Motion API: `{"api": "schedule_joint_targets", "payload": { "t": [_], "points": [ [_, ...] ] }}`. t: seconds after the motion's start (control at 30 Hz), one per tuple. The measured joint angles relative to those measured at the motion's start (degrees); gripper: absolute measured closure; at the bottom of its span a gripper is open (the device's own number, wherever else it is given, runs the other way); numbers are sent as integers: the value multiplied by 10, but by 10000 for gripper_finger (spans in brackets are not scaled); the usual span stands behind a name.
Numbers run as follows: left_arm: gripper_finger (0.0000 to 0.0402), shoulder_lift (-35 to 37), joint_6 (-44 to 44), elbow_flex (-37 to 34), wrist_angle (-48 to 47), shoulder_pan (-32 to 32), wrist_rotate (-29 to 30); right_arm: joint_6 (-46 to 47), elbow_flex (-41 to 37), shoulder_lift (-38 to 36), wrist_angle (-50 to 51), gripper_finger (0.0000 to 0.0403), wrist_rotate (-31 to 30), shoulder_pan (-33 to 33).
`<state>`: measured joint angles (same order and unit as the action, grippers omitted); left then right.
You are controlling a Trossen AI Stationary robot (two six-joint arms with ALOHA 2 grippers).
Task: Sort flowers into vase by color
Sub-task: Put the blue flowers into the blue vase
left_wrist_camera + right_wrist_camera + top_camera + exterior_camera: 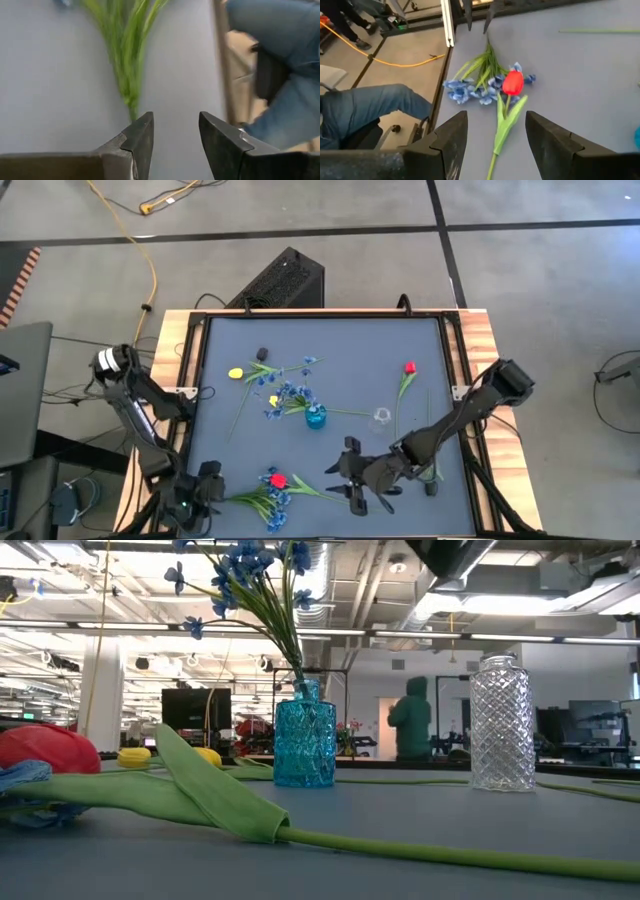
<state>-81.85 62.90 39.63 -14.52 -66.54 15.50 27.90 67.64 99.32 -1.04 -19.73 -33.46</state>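
While both jaws stand spread, the red tulip (513,83) lies just beyond the right gripper (492,145).

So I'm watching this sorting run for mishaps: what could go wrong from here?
1. The red tulip lies across the blue spray; the open right end effector may lift both together.
2. The left end effector, open at the spray's stem ends, might tug the bunch and shift the tulip.
3. A stem sweeping past could topple the clear vase.

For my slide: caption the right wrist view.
Open right pincer above a red tulip lying across a blue spray on the table.
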Motion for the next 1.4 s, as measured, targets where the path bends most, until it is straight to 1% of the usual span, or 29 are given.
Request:
{"api": "schedule_joint_targets", "payload": {
  "t": [0.13, 0.2, 0.27, 0.33, 0.53, 0.67, 0.8, 0.87, 0.93, 1.0, 1.1, 1.13, 1.17, 1.23, 1.4],
  "points": [
    [232, -34, -32, 0, 1, 10, 21, 6, 0, 13, -13, 178, -9, 1],
    [218, -42, -42, 0, -1, 16, 21, 4, 0, 15, -14, 178, -12, 1],
    [206, -45, -46, 0, 2, 22, 4, 4, 0, 15, -16, 178, -13, 1],
    [198, -45, -46, 0, -1, 27, 0, 3, 0, 15, -17, 178, -15, 2],
    [193, -55, -48, -1, 19, 26, 53, 1, 0, 15, -15, 178, -15, 2],
    [193, -96, -48, -1, 55, 20, 45, -1, 0, 15, -13, 178, -15, 2],
    [194, -130, -39, 1, 83, 16, 55, -22, 0, 15, -12, 178, -15, 2],
    [205, -136, -40, 4, 87, 15, 61, -27, 0, 15, -12, 178, -14, 5],
    [231, -138, -46, 10, 81, 15, 62, -28, 0, 15, -11, 178, -15, 6],
    [274, -136, -55, 17, 72, 15, 63, -29, 0, 15, -11, 178, -15, 6],
    [357, -138, -69, 26, 64, 16, 68, -29, 0, 15, -11, 178, -15, 6],
    [377, -138, -69, 30, 58, 16, 72, -29, 0, 15, -11, 178, -14, 6],
    [385, -138, -69, 33, 53, 16, 78, -29, 0, 15, -11, 178, -14, 6],
    [387, -139, -78, 39, 44, 16, 101, -29, 0, 15, -12, 178, -14, 6],
    [390, -140, -149, 66, 44, 21, 166, -29, 0, 11, -17, 178, -6, 4]
  ]
}}
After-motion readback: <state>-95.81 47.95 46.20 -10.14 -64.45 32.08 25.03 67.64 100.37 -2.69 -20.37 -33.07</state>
